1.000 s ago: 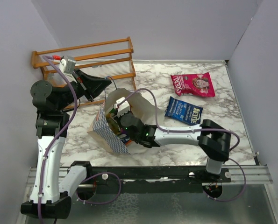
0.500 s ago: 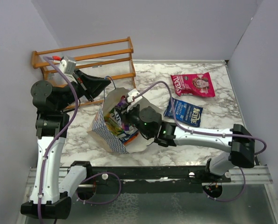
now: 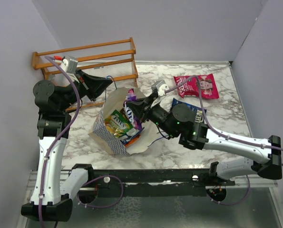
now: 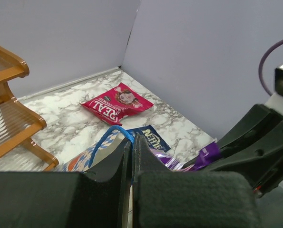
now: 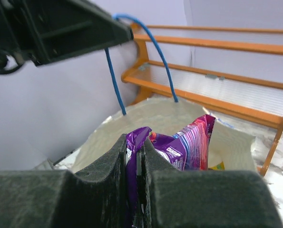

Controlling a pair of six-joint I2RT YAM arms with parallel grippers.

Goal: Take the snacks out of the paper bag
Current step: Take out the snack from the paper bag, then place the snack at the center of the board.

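Because the dark purple packet (image 5: 179, 142) stands roughly upright out of the mouth of the paper bag (image 3: 110, 137), one edge pinched in the jaws of the right gripper (image 5: 134, 147), the clear way out looks to be up and rightward, toward the pink packet (image 3: 197, 85) and blue packet (image 3: 189, 113) lying on the table (image 3: 227, 128); the left gripper (image 4: 131, 145), jaws pressed on the blue cord handle (image 4: 108, 137), holds the bag's far rim up; yellow and green packets (image 3: 116, 122) lie inside
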